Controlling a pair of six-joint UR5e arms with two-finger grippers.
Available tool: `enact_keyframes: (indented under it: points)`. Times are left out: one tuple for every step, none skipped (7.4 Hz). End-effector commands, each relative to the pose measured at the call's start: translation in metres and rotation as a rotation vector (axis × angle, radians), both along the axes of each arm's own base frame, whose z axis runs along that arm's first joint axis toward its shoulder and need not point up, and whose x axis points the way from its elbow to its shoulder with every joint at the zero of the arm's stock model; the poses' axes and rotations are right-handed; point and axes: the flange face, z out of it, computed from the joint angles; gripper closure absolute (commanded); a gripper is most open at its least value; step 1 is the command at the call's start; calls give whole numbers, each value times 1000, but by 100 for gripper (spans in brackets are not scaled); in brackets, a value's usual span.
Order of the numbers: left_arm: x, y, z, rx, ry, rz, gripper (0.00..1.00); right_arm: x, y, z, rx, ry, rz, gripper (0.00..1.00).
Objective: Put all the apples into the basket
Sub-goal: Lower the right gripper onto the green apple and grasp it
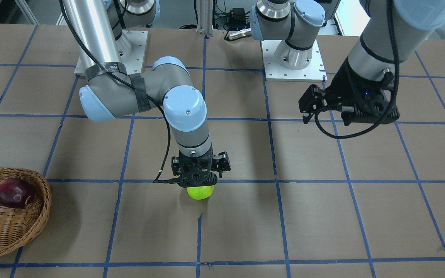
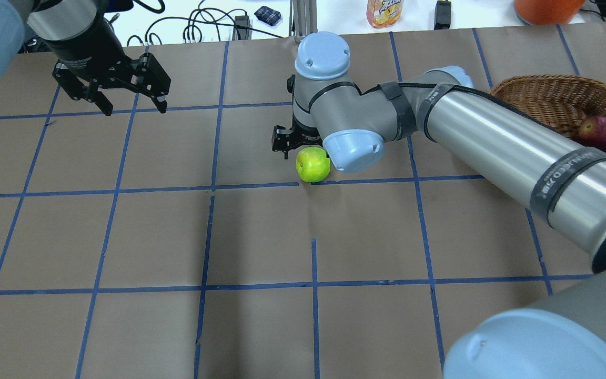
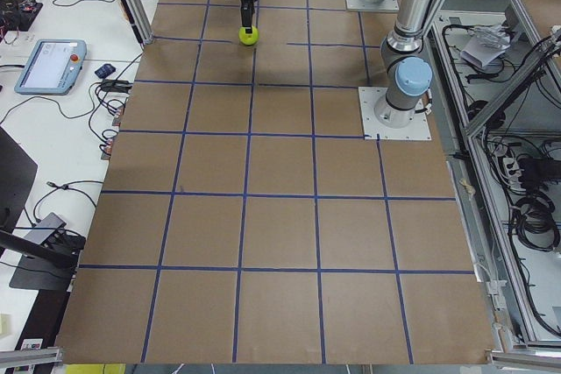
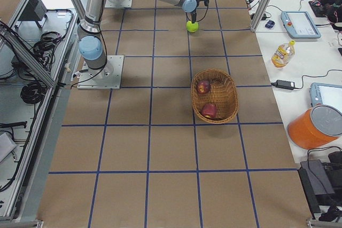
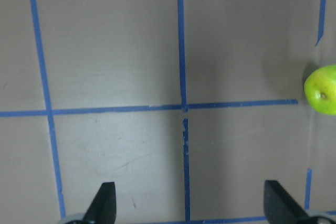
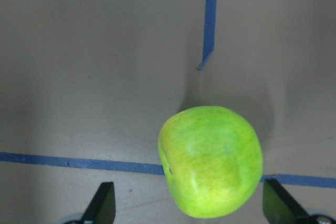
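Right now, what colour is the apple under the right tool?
The apple is lime green, clearest in the right wrist view.

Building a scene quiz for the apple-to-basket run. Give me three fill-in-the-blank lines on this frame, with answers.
1. The number of apples in the basket is ___.
2. The lone apple on the table is coloured ___.
3. The right hand over it is ___ (open/shut).
Answers: two; green; open.
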Motion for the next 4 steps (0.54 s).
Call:
enact_keyframes:
  points:
    - [-14, 24, 9, -8, -6, -10, 0, 0, -5, -18, -47, 85, 13, 0]
    - [-17, 35, 11, -18, -49, 11, 0, -1, -6, -19, -52, 99, 15, 0]
    - [-17, 39, 10, -10, -53, 14, 0, 0, -3, -28, -33, 93, 17, 0]
    - [-18, 39, 9, -7, -56, 16, 0, 0, -4, -43, -8, 101, 20, 0]
